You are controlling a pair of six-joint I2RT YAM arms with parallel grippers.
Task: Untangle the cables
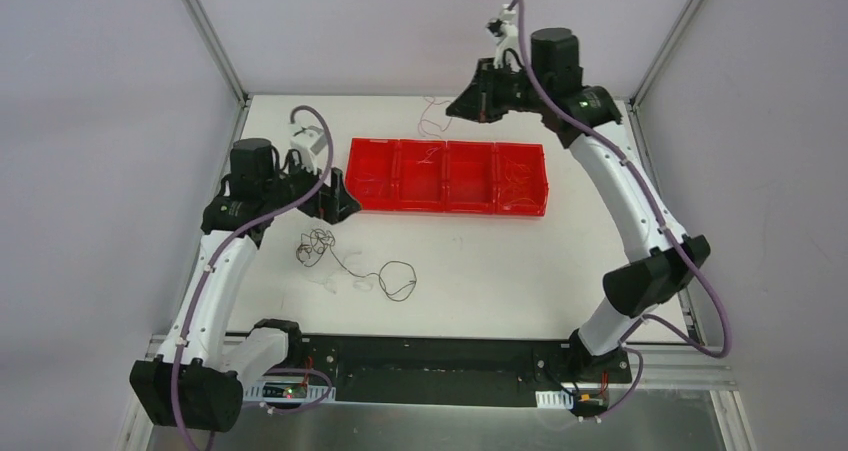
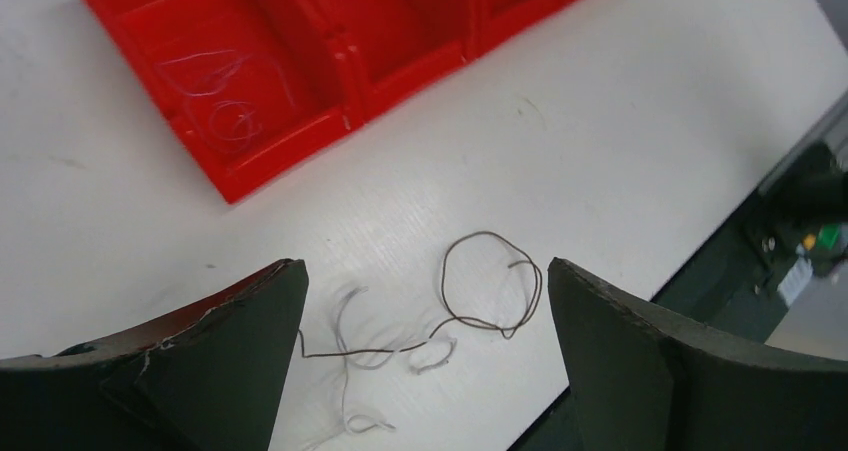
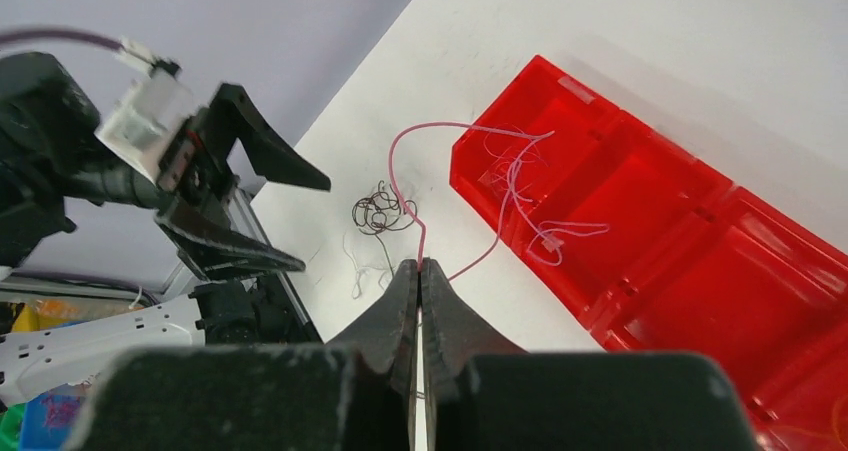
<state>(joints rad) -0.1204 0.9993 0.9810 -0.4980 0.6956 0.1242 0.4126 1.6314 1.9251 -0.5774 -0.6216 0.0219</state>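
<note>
Across the flat white surface (image 1: 600,261), open room lay to the right of and in front of the long red plastic tray (image 1: 450,209) with four compartments. The left tool (image 2: 422,271) hung spread above the loose, hair-thin black and white cables (image 1: 318,243) at front-left. The right tool (image 3: 420,266), raised near the far edge, pinched a thin red cable (image 3: 398,151).
</note>
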